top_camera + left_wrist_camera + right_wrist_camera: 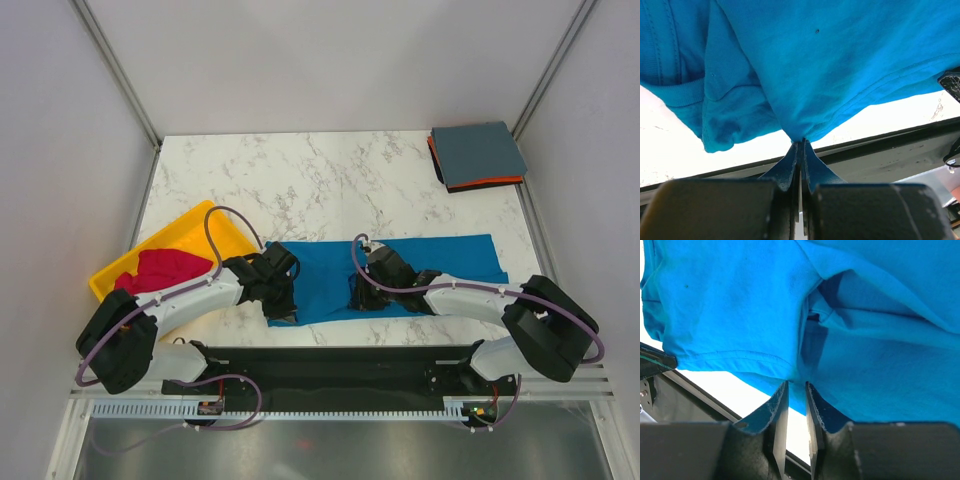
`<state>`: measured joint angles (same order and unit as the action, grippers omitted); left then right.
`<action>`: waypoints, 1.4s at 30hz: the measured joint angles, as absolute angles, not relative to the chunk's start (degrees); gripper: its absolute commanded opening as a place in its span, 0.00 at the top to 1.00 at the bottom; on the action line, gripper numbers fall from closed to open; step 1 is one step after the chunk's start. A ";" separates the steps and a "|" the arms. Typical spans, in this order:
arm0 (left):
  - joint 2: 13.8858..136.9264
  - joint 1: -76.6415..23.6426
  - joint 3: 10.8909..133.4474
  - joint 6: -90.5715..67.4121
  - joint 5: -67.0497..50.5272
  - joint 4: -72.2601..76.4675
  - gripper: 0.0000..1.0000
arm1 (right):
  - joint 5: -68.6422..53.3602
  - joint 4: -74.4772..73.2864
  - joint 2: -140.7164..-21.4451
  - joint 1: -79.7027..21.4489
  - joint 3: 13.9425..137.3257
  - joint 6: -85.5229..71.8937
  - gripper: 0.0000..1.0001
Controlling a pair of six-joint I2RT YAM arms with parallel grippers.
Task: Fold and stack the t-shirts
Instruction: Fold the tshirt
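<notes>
I am working the blue t-shirt (pixel 450 258), lying half-folded at the near edge of the surface (pixel 330 180), left tool (pixel 801 142) pinching its hem, right tool (pixel 796 385) slightly spread, while the grey t-shirt (pixel 478 153) is sitting stacked on the orange t-shirt (pixel 490 183) and the red t-shirt (pixel 165 268) is waiting in the tray (pixel 190 225).

The blue tee (pixel 440 262) is half-folded, left gripper (pixel 278 288) and right gripper (pixel 364 287) set on its near edge. A tray (pixel 190 222) with a red tee (pixel 160 268) is placed left of it.
</notes>
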<state>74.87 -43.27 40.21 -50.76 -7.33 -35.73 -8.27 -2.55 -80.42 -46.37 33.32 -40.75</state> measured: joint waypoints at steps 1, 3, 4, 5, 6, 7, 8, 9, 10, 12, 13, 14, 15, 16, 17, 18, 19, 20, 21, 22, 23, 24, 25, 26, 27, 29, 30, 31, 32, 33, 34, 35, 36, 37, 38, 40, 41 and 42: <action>74.91 -43.27 40.25 -50.76 -7.33 -35.73 0.98 | -8.12 -2.59 -80.42 -46.37 33.32 -40.66 0.73; 75.02 -43.27 40.32 -50.76 -7.33 -35.75 0.98 | -7.79 -2.70 -80.42 -46.37 33.34 -40.45 0.72; 75.07 -43.27 40.34 -50.76 -7.33 -35.75 0.98 | -7.66 -2.79 -80.42 -46.37 33.34 -40.40 0.71; 75.09 -43.27 40.34 -50.76 -7.33 -35.75 0.98 | -7.46 -3.01 -80.36 -46.37 33.34 -40.27 0.68; 75.09 -43.27 40.34 -50.76 -7.33 -35.77 0.98 | -7.40 -3.18 -80.31 -46.37 33.34 -40.21 0.67; 75.09 -43.27 40.34 -50.76 -7.33 -35.79 0.98 | -7.22 -3.36 -80.29 -46.37 33.36 -40.05 0.66; 75.09 -43.27 40.36 -50.76 -7.33 -35.79 0.98 | -7.14 -3.49 -80.29 -46.35 33.39 -39.92 0.66; 75.11 -43.27 40.36 -50.76 -7.33 -35.83 0.98 | -7.05 -3.62 -80.29 -46.33 33.39 -39.75 0.67; 75.11 -43.27 40.36 -50.76 -7.33 -35.86 0.98 | -7.05 -3.66 -80.31 -46.33 33.43 -39.57 0.67; 75.11 -43.27 40.36 -50.76 -7.33 -35.88 0.98 | -7.07 -3.44 -80.38 -46.33 33.47 -39.29 0.68; 75.11 -43.27 40.36 -50.76 -7.33 -35.88 0.98 | -7.09 -3.31 -80.51 -46.33 33.50 -39.20 0.68; 75.11 -43.27 40.36 -50.76 -7.33 -35.88 0.98 | -7.16 -3.09 -80.79 -46.33 33.56 -39.13 0.68; 75.16 -43.27 40.40 -50.76 -7.33 -35.90 0.98 | -7.27 -2.83 -81.25 -46.33 33.63 -39.13 0.69; 75.20 -43.27 40.47 -50.76 -7.33 -35.90 0.98 | -7.35 -2.57 -81.69 -46.33 33.69 -39.11 0.69; 75.31 -43.27 40.56 -50.76 -7.33 -35.90 0.98 | -7.49 -2.48 -82.06 -46.33 33.74 -39.09 0.69; 75.35 -43.27 40.62 -50.76 -7.33 -35.90 0.98 | -7.62 -2.26 -82.26 -46.33 33.74 -39.09 0.70; 75.40 -43.27 40.66 -50.76 -7.33 -35.90 0.98 | -7.68 -1.96 -82.32 -46.33 33.76 -39.03 0.70; 75.40 -43.27 40.71 -50.76 -7.33 -35.90 0.98 | -7.75 -1.61 -82.37 -46.33 33.78 -38.94 0.71; 75.40 -43.27 40.73 -50.76 -7.33 -35.90 0.98 | -7.84 -1.15 -82.50 -46.33 33.80 -38.85 0.72; 75.40 -43.27 40.77 -50.76 -7.33 -35.90 0.98 | -8.03 -0.91 -82.65 -46.33 33.91 -38.72 0.72; 75.40 -43.27 40.88 -50.76 -7.33 -35.94 0.98 | -8.27 -0.78 -82.91 -46.33 34.09 -38.59 0.73; 75.40 -43.27 40.97 -50.76 -7.33 -35.90 0.98 | -8.43 -0.73 -83.18 -46.33 34.33 -38.46 0.73; 75.40 -43.27 41.06 -50.76 -7.33 -35.92 0.98 | -8.71 -0.64 -83.46 -46.33 34.61 -38.24 0.75; 75.40 -43.27 41.17 -50.74 -7.33 -35.92 0.98 | -8.95 -0.56 -83.64 -46.33 34.85 -38.02 0.78; 75.40 -43.27 41.25 -50.76 -7.33 -35.92 0.98 | -9.17 -0.47 -83.72 -46.33 35.09 -37.82 0.82; 75.40 -43.27 41.43 -50.76 -7.33 -35.94 0.98 | -9.41 -0.38 -83.81 -46.33 35.48 -37.50 0.91; 75.40 -43.27 41.54 -50.76 -7.33 -35.94 0.98 | -9.52 -0.38 -83.85 -46.33 35.66 -37.54 0.93; 75.40 -43.27 41.69 -50.74 -7.33 -35.94 0.98 | -9.67 -0.38 -83.85 -46.33 35.83 -37.47 0.99; 75.40 -43.27 41.89 -50.74 -7.33 -35.94 0.98 | -9.76 -0.40 -83.85 -46.33 36.01 -37.39 1.00; 75.37 -43.27 42.13 -50.74 -7.33 -35.94 0.98 | -9.89 -0.43 -83.85 -46.33 36.14 -37.43 1.00; 75.37 -43.27 42.41 -50.76 -7.31 -35.97 0.98 | -10.02 -0.43 -83.81 -46.33 36.23 -37.52 1.00; 75.37 -43.27 42.65 -50.76 -7.31 -35.94 0.98 | -10.11 -0.58 -83.72 -46.33 36.32 -37.58 1.00; 75.37 -43.27 42.94 -50.76 -7.22 -35.94 0.98 | -10.15 -0.78 -83.59 -46.33 36.40 -37.67 1.00; 75.35 -43.24 43.20 -50.76 -7.11 -35.94 0.98 | -10.17 -0.86 -83.40 -46.33 36.49 -37.74 1.00; 75.35 -43.18 43.44 -50.74 -7.05 -35.94 0.98 | -10.20 -0.91 -83.18 -46.33 36.60 -37.80 1.00; 75.35 -42.96 43.83 -50.74 -7.01 -35.97 0.98 | -10.22 -0.95 -82.98 -46.33 37.26 -38.17 1.00; 75.35 -42.78 44.05 -50.74 -6.98 -35.97 0.98 | -10.22 -0.93 -83.00 -46.33 37.50 -38.26 1.00; 75.40 -42.41 44.34 -50.72 -6.98 -35.99 0.98 | -10.26 -1.06 -83.00 -46.26 37.95 -38.39 1.00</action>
<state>75.40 -42.41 44.34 -50.72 -6.98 -35.99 -10.26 -1.06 -83.00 -46.26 37.95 -38.39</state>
